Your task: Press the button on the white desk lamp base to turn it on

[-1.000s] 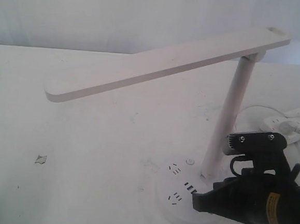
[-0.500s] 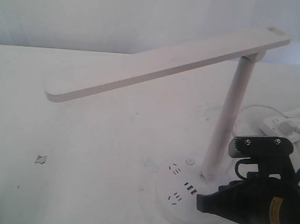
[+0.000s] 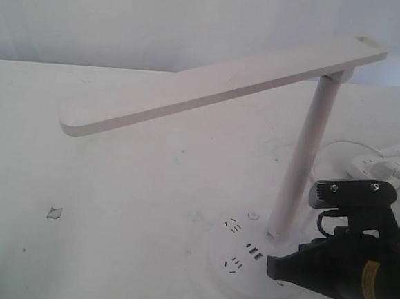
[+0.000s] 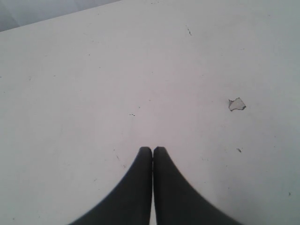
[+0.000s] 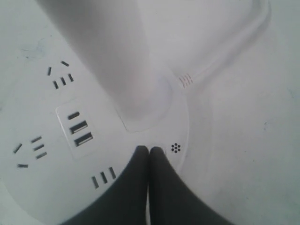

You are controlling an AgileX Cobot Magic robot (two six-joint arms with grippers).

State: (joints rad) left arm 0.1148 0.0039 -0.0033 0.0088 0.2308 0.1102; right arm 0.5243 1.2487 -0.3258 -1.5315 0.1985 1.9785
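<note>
The white desk lamp stands at the right, unlit, with its long bar head point(image 3: 219, 85) reaching left from the slim stem point(image 3: 303, 157). The round lamp base point(image 3: 225, 284) shows socket slots, USB ports point(image 5: 77, 129) and a small round button point(image 3: 253, 215) beside the stem. My right gripper point(image 3: 271, 266) is shut with nothing in it. Its tips point(image 5: 149, 150) rest low over the base just in front of the stem foot point(image 5: 140, 108), beside a cluster of small holes point(image 5: 176, 148). A faint round outline shows at the tips. My left gripper point(image 4: 152, 149) is shut over bare table, away from the lamp.
A white power strip point(image 3: 393, 165) with a plug lies at the far right, behind my right arm. The lamp's cable point(image 5: 220, 56) runs off from the base. A small chipped mark point(image 3: 55, 213) sits on the white table at the left.
My right gripper has slid a little to the right across the base, uncovering more of its top. The lamp stays unlit. The jaws stay shut.
</note>
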